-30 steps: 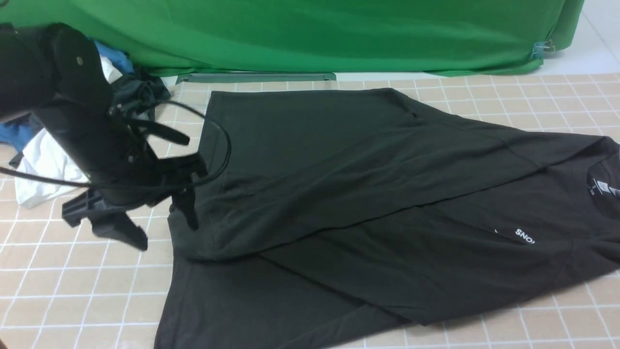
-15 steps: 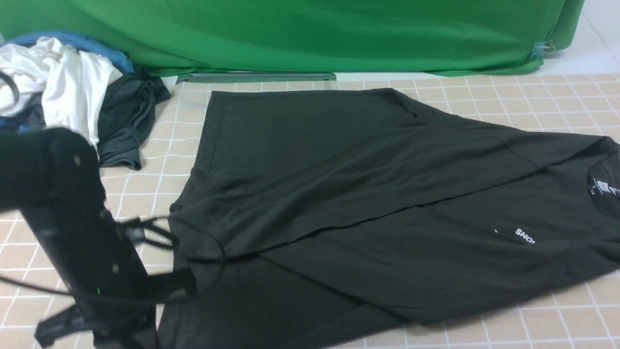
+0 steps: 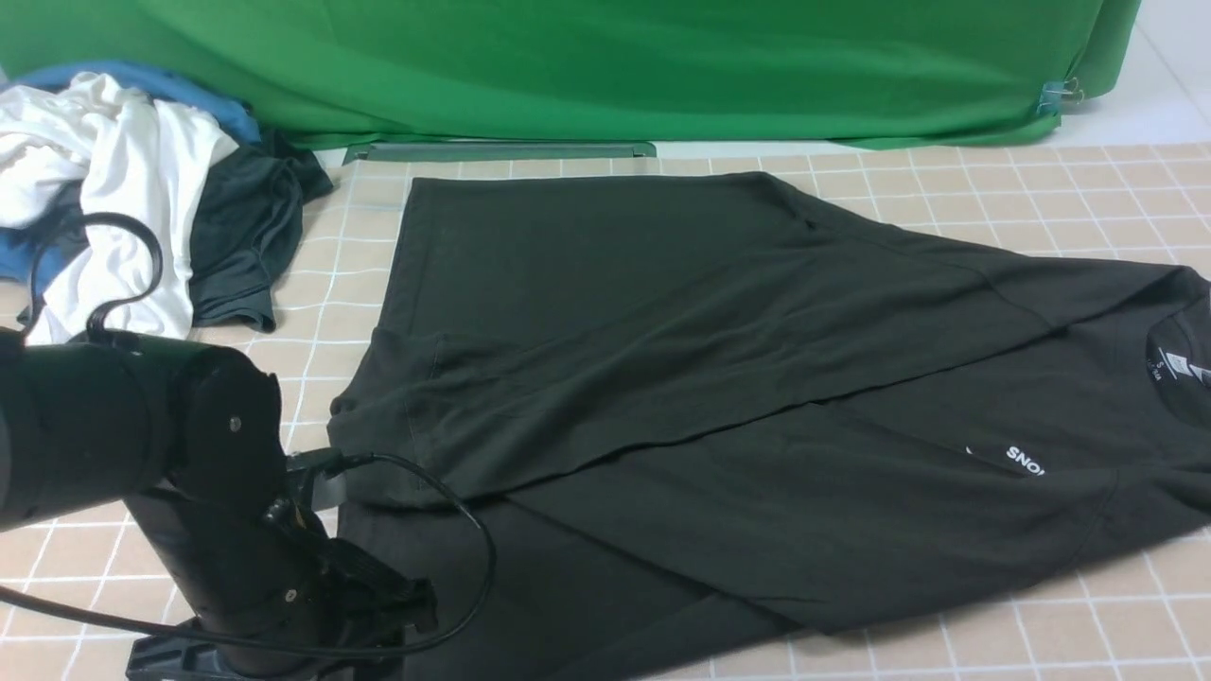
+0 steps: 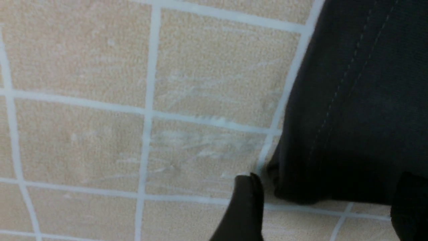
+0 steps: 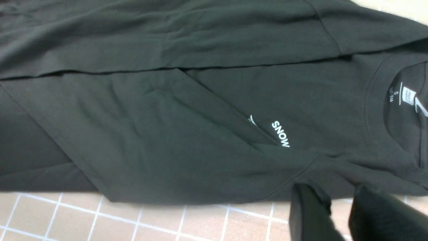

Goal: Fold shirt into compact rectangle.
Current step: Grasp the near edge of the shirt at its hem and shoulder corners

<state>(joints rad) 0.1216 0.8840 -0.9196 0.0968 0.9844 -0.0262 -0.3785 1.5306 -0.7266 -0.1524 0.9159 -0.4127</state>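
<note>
The black shirt [image 3: 710, 378] lies spread across the tiled table with its far side folded over the middle. Its white "SNOW" print [image 3: 1025, 461] and neck label [image 3: 1178, 364] show at the right. My left arm [image 3: 218, 530] reaches low at the near left, by the shirt's hem corner. In the left wrist view the left gripper [image 4: 327, 180] is open, its fingers wide apart on either side of the shirt's [image 4: 361, 100] corner. My right gripper [image 5: 336, 190] is out of the front view; it hovers open over the near edge of the shirt [image 5: 167, 134], below the print [image 5: 280, 134], holding nothing.
A pile of other clothes sits at the back left: a white garment [image 3: 123, 170], blue cloth and a dark grey garment [image 3: 236, 246]. A green backdrop cloth [image 3: 615, 66] hangs along the far edge. The beige tiled mat [image 3: 1041, 189] shows around the shirt.
My left arm has swung from the shirt's left edge down to the near-left hem corner. The clothes pile it hid is now in view. The shirt has barely shifted.
</note>
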